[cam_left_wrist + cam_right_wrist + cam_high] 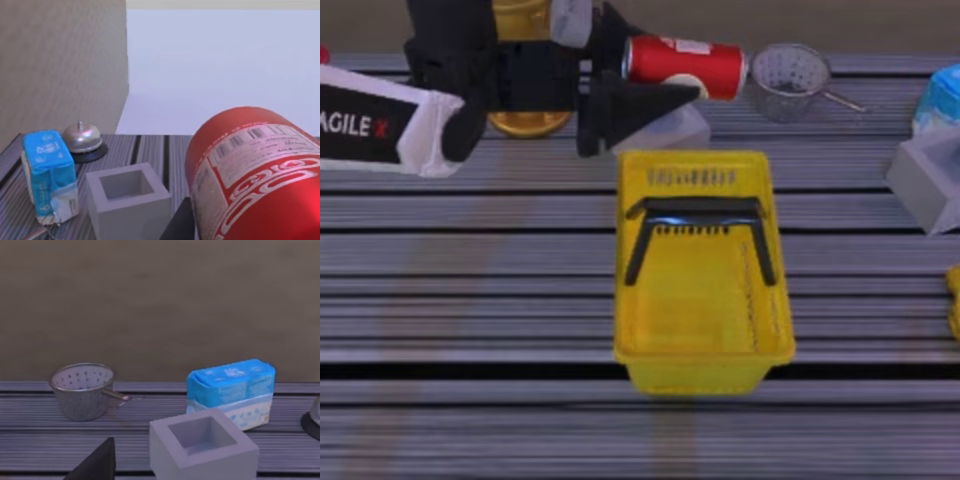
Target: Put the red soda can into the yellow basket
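Left gripper (pixel 655 95) at the far side of the table (pixel 470 300), just beyond the far rim of the yellow basket (pixel 700 330), black fingers (pixel 630 105) reaching toward the top view's right; red soda can (pixel 685 65) on its side at the fingertips, silver top toward the right, seemingly pinched by its near end, though the exact contact stays hidden behind the fingers; seen large and close in the left wrist view (pixel 255 175), barcode and white lettering facing up.

Yellow basket standing in the middle of the table, black handle (pixel 698 225) folded across its far half, nothing inside.

Round metal strainer (pixel 790 80) just right of the can, thin handle pointing right; blue-and-white packet (pixel 940 95) at the far right edge; grey open-topped cube (pixel 930 180) just in front of the packet; gold round object (pixel 528 120) partly hidden under the left arm; silver desk bell (pixel 82 137) visible past the packet in the left wrist view.

Right gripper outside the top view; only a dark tip (pixel 97 462) at the edge of the right wrist view, fingers' state impossible to tell; strainer (pixel 82 390), packet (pixel 230 392) and cube (pixel 202 447) ahead of it.
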{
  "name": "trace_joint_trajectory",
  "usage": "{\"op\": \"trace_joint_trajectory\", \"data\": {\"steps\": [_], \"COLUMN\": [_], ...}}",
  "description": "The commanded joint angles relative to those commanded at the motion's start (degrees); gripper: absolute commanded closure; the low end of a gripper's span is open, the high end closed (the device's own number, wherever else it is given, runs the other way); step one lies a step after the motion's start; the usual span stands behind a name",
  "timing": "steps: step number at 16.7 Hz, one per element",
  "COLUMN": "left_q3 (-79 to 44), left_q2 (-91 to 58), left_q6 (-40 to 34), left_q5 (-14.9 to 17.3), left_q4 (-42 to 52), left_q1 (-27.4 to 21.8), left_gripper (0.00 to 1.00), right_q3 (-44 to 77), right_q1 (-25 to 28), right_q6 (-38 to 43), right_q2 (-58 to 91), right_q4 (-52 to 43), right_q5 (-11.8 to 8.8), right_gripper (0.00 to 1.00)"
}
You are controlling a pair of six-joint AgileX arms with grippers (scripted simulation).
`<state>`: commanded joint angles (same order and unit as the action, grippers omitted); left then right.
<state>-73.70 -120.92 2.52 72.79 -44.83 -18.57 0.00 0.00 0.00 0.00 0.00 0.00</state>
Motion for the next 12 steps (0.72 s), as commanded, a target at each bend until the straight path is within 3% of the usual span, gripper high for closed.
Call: {"op": "trace_joint_trajectory", "data": {"steps": [5, 12], "left_q3": [0.1, 2.7], "left_q2": [-2.5, -14.3], "left_q6": [0.1, -0.3], "left_q5": [0.1, 0.1], "left_q4": [-2.3, -17.5], "left_q1": [0.4, 1.4], "left_gripper": [1.0, 1.0], "right_q3": [0.0, 0.0], "right_q1": [0.0, 0.0], "right_q6": [0.0, 0.0], "right_q2": [0.0, 0.0], "right_q4": [0.0, 0.0], "right_q5": [0.0, 0.0], "right_gripper": [0.0, 0.0]}}
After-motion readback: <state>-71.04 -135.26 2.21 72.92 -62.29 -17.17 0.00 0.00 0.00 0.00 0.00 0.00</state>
